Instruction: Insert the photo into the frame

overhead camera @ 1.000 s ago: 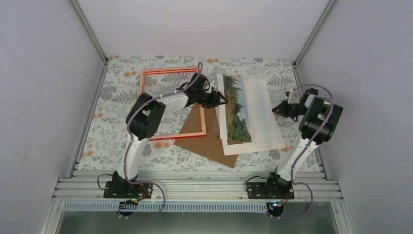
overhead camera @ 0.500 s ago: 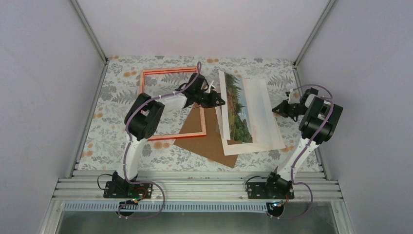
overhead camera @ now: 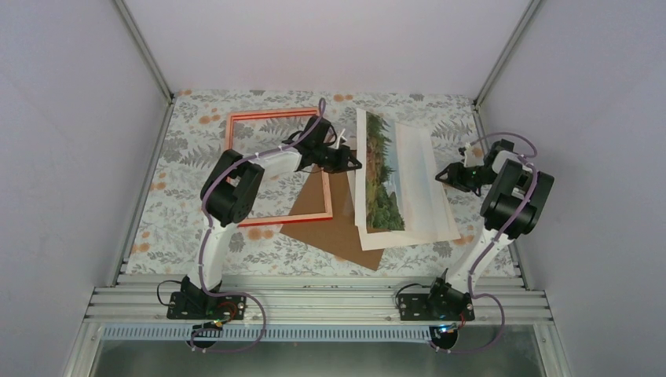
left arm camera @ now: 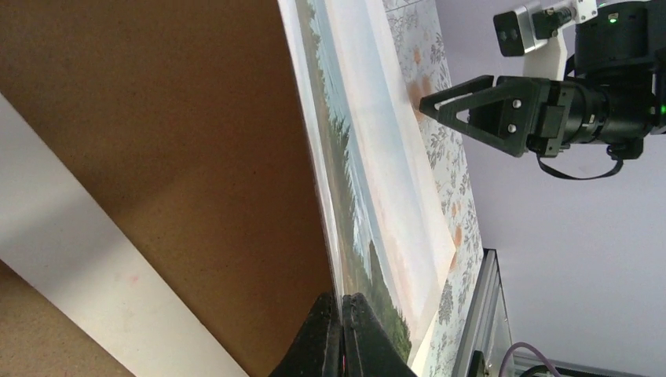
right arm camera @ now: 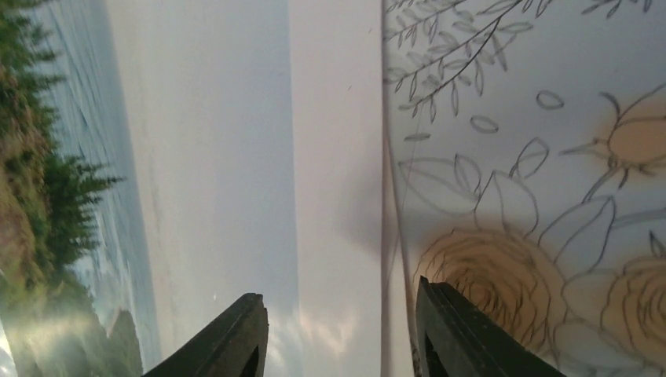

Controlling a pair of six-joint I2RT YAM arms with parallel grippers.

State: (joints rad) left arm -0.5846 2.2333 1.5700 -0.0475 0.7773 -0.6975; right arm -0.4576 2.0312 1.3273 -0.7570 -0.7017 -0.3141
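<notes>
Pinching the photo by its left edge, the left gripper is clamped shut on the print. That edge is tilted up over the brown backing board and white mat on the right half of the desk. The right gripper hangs with fingers apart just beside the mat's right edge, while the red frame lies flat toward the far left corner.

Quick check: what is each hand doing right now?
Left hand: closed, pinching the raised edge of the photo.
Right hand: open, holding nothing.
</notes>
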